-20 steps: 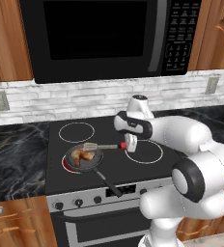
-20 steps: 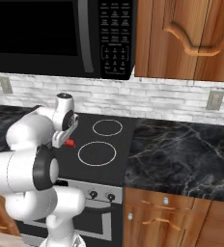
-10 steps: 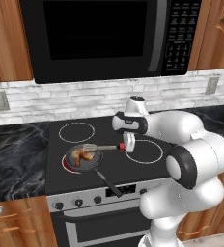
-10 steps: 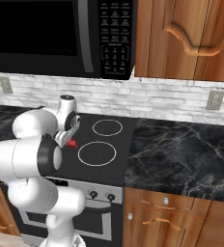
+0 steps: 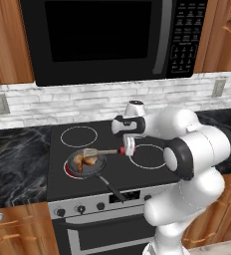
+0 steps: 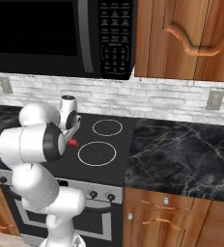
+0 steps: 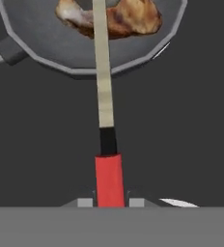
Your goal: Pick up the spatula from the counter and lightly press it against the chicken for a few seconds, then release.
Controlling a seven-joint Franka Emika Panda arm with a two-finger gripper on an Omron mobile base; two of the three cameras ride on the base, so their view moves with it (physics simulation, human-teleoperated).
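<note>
The hand (image 7: 110, 202) clenched the red-handled, pale-bladed spatula (image 7: 103, 96). Its blade seemingly touched the browned chicken (image 7: 133, 19), within the rim of the round grey pan (image 7: 41, 43).

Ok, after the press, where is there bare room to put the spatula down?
Roomiest is the black counter right of the stove. The front-right burner and back-right burner are bare too, as is the back-left burner behind the pan. Crowded: the front-left corner, where pan, chicken and spatula meet.
</note>
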